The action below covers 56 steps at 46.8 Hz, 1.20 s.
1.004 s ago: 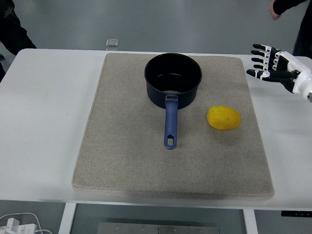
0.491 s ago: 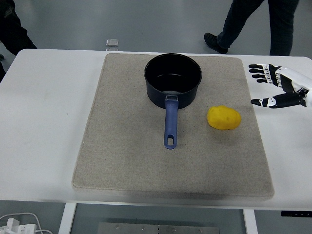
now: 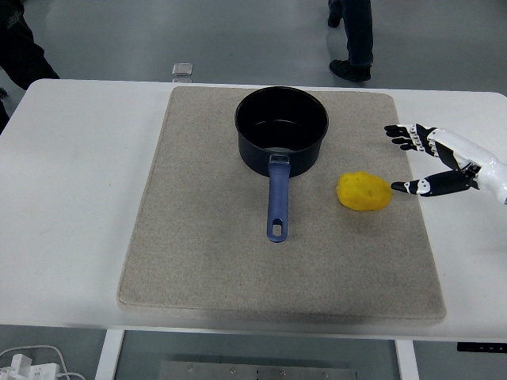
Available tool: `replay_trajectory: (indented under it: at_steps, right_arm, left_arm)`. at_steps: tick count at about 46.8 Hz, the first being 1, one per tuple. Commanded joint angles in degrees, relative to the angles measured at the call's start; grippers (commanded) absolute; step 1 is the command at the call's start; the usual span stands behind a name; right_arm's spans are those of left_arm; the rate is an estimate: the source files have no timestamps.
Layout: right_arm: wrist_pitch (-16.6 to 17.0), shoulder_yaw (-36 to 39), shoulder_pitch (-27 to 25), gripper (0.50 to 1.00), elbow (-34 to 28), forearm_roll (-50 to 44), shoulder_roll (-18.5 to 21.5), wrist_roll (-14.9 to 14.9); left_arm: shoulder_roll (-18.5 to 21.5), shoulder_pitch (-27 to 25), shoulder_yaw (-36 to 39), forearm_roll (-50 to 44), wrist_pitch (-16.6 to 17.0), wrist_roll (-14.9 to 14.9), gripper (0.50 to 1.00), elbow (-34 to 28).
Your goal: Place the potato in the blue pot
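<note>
White table (image 3: 71,198), bearing a beige mat (image 3: 206,261); on the mat's far half, a blue pot (image 3: 281,131), upright, its handle pointing toward the near edge. Potato (image 3: 364,191) — yellow, lying on the mat to the right of the pot's handle, apart from the pot. Right hand (image 3: 432,158) — entering from the right edge, fingers spread and holding nothing, thumb tip just beside the potato's right end; a person's legs (image 3: 354,36) stand beyond the far edge.
</note>
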Motion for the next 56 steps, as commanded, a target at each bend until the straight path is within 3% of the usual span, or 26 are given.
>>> replay_trajectory:
  at_steps: [1,17,35,56]
  right_arm:
    - [0.00,-0.90,0.00,0.915,0.08,-0.54,0.17,0.54]
    - [-0.70,-1.42,-0.88,0.913,0.34,-1.42,3.77,0.54]
    - [-3.42,-1.86,-0.53,0.913,-4.58,-6.25,8.87,0.71]
    - [-4.48,-2.04,-1.32,0.913,-6.07,-9.07,9.40,1.24]
  left_arm:
    - [0.00,-0.01,0.00,0.00,0.00,0.00,0.999,0.00]
    - [0.00,-0.01,0.00,0.00,0.00,0.00,0.999,-0.09]
    - [0.00,-0.01,0.00,0.00,0.00,0.00,0.999,0.27]
    - [0.00,-0.01,0.00,0.00,0.00,0.00,0.999,0.35]
